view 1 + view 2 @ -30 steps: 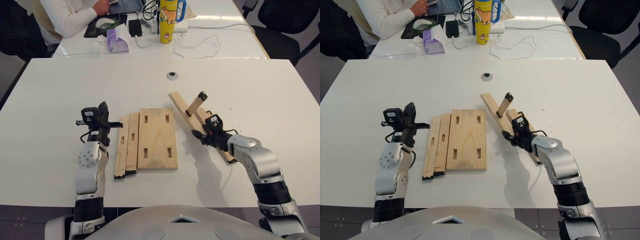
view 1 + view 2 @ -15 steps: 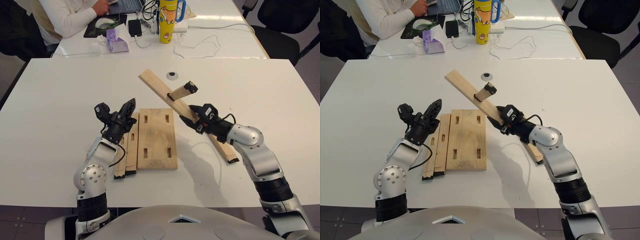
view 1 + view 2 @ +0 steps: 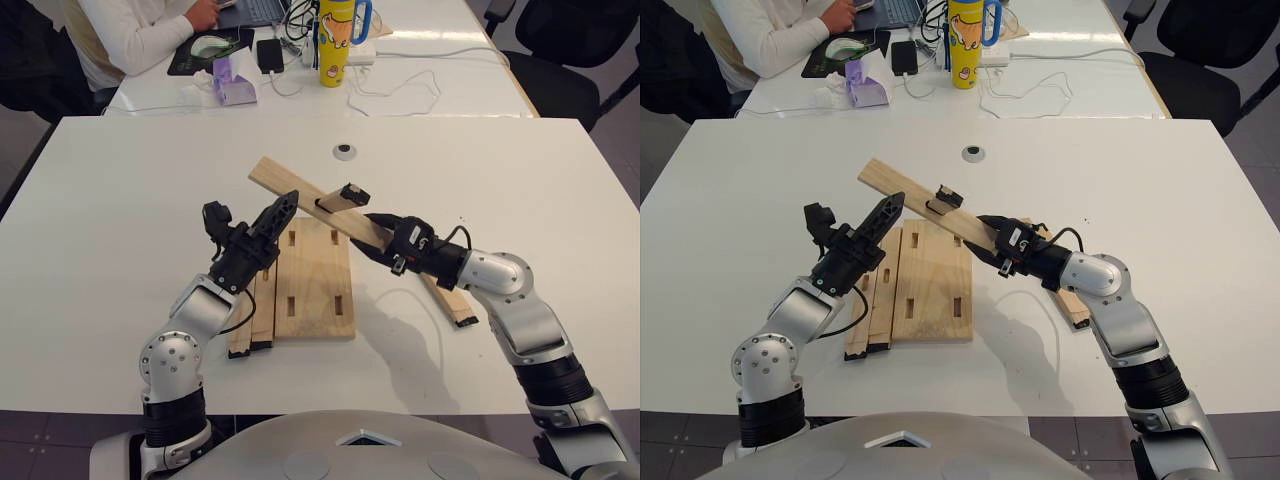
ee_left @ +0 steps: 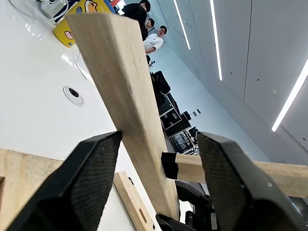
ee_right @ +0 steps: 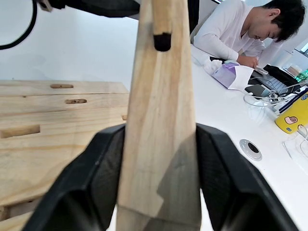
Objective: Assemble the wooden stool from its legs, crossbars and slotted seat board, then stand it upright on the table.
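Observation:
My right gripper (image 3: 383, 238) is shut on a long wooden leg (image 3: 310, 198) and holds it tilted above the table, its far end up and to the left. A short crossbar (image 3: 338, 198) with a dark tip sticks out of that leg. My left gripper (image 3: 284, 207) is open, its fingers (image 4: 94, 180) either side of the raised leg near its upper end. Beneath lies the slotted seat board (image 3: 315, 275), flat on the table, with two slotted wooden pieces (image 3: 254, 290) along its left side. Another wooden piece (image 3: 448, 302) lies partly under my right arm.
A round cable grommet (image 3: 344, 152) sits in the white table (image 3: 520, 190) beyond the parts. On the far table are a yellow mug (image 3: 338, 40), cables, a purple tissue pack (image 3: 235, 88) and a seated person's arm.
My right gripper has lifted the leg with its crossbar off the table and swung it left over the seat board. My left arm has come in from the left and reached its open fingers around it.

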